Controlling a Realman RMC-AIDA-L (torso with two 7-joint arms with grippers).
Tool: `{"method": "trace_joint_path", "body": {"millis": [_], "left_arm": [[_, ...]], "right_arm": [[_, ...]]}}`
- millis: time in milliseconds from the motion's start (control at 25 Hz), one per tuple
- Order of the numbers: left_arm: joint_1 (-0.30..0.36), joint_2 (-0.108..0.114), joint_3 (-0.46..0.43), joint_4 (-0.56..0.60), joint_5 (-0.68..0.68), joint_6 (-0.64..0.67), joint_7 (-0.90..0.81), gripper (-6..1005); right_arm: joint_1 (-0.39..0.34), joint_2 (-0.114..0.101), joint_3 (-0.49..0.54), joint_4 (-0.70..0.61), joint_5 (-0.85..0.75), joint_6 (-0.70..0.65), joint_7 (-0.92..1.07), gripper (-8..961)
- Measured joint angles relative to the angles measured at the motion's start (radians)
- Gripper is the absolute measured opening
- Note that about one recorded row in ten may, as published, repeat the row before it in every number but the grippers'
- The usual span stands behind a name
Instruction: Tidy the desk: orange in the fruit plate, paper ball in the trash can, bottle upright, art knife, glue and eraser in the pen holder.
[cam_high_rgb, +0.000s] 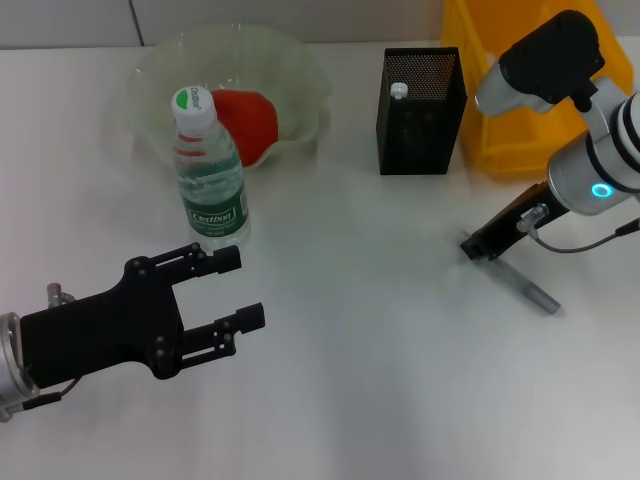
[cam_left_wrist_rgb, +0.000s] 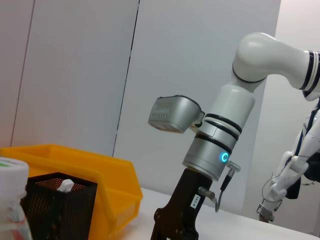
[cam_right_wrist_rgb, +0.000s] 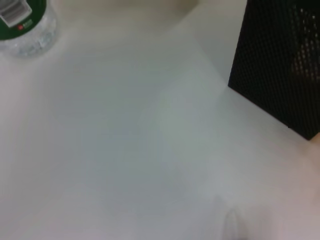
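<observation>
The orange lies in the pale green fruit plate. The bottle stands upright just in front of the plate. My left gripper hovers open, near and slightly right of the bottle, holding nothing. The grey glue lies flat on the table at the right. My right gripper is down at the glue's far-left end. The black pen holder has a white tip showing inside, seemingly the art knife's end. The yellow trash can stands to the right of it. The paper ball and eraser are out of view.
The pen holder and the bottle's base frame a bare stretch of white table in the right wrist view. The left wrist view shows my right arm beside the trash can and the pen holder.
</observation>
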Motion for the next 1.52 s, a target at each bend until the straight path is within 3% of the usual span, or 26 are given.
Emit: {"method": "trace_joint_path", "body": {"millis": [160, 240, 280, 400, 440, 480, 560, 640, 720, 840, 880, 1040, 1200, 1520], "left_arm": [[0.001, 0.000, 0.000, 0.000, 0.000, 0.000, 0.000, 702], [0.002, 0.000, 0.000, 0.001, 0.000, 0.003, 0.000, 702], [0.003, 0.000, 0.000, 0.001, 0.000, 0.005, -0.001, 702], [0.003, 0.000, 0.000, 0.003, -0.001, 0.008, -0.002, 702], [0.003, 0.000, 0.000, 0.003, -0.001, 0.008, -0.002, 702], [0.002, -0.002, 0.000, 0.003, -0.001, 0.009, -0.002, 702], [0.001, -0.003, 0.001, 0.003, 0.000, 0.009, -0.002, 702], [0.000, -0.005, 0.002, 0.002, 0.000, 0.008, -0.002, 702], [0.000, -0.006, 0.002, 0.001, 0.000, 0.008, -0.002, 702], [-0.001, -0.009, 0.004, 0.001, -0.001, 0.008, -0.002, 702], [-0.001, -0.009, 0.005, 0.001, -0.001, 0.009, -0.004, 702], [-0.003, -0.013, 0.004, 0.005, -0.001, 0.019, -0.017, 702], [-0.003, -0.014, 0.001, 0.005, -0.002, 0.026, -0.020, 702], [-0.012, -0.016, 0.000, 0.006, -0.007, 0.028, -0.030, 702]], "right_arm": [[-0.030, -0.001, 0.008, -0.082, 0.006, -0.025, -0.002, 166], [-0.084, -0.003, 0.024, -0.247, 0.044, -0.064, -0.002, 138], [-0.084, -0.003, 0.024, -0.247, 0.044, -0.064, -0.002, 138], [-0.150, -0.003, 0.093, -0.436, 0.141, -0.069, -0.010, 137], [-0.197, -0.001, 0.146, -0.515, 0.248, -0.010, -0.048, 136], [-0.197, -0.001, 0.146, -0.515, 0.248, -0.010, -0.048, 136], [-0.242, -0.001, 0.170, -0.529, 0.386, 0.119, -0.138, 135], [-0.274, -0.001, 0.160, -0.423, 0.605, 0.337, -0.329, 134], [-0.273, -0.002, 0.157, -0.375, 0.673, 0.384, -0.386, 133], [-0.197, -0.002, 0.153, -0.138, 0.923, 0.483, -0.615, 132], [-0.197, -0.002, 0.153, -0.138, 0.923, 0.483, -0.615, 132], [-0.068, -0.001, 0.153, 0.098, 0.973, 0.593, -0.752, 130], [-0.013, 0.001, 0.152, 0.188, 0.981, 0.637, -0.794, 129], [0.006, 0.002, 0.137, 0.226, 0.985, 0.671, -0.824, 127]]}}
